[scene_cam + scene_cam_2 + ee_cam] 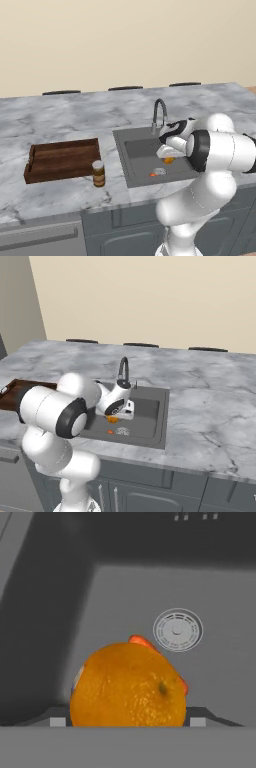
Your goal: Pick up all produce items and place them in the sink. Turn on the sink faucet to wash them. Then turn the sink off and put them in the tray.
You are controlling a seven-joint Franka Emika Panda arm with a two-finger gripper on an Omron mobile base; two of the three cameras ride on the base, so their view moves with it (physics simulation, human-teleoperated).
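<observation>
One arm folded low over the sink (131,145), tool (128,722) around orange fruit (128,685).

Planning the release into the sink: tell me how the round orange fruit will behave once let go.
The orange fruit looks round, so it will probably roll across the flat sink floor. Its dimpled skin suggests fair grip. It appears firm, unlikely to squash.

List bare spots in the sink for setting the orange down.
Sink floor left of and behind the drain is bare. It is crowded at the drain's front left, where the carrot piece lies, and under the gripper, jaws wide around the orange.
</observation>
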